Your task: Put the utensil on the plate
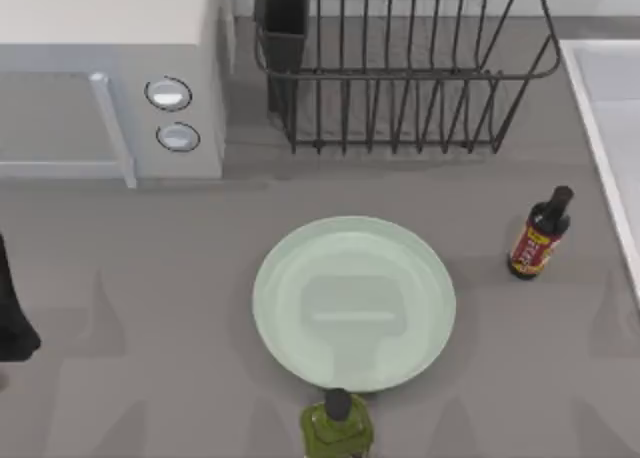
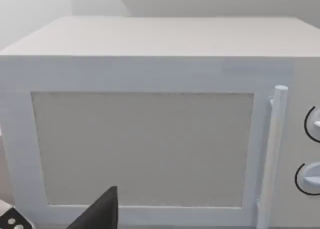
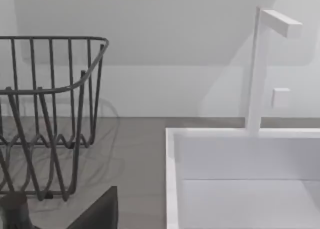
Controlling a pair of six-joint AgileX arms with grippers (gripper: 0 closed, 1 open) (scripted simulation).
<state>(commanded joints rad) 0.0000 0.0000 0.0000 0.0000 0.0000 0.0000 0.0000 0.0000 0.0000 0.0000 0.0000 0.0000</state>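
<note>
plate waiting bare, spoon not to be seen

a pale green plate lies flat at the middle of the grey worktop, bare and ready to receive the utensil, whose place cannot be told. behind the plate stands a wire dish rack; to the plate's left, a white microwave. a dark sauce bottle stands right of the plate, a green bottle just in front. the left arm sits parked far left of the plate; its pincer's state cannot be told.

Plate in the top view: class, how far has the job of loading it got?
Done: nothing; the plate lies bare. In hand: nothing; the left arm is parked at the table's left edge, facing the microwave. Left: fetching the utensil and laying it on the plate.
</note>
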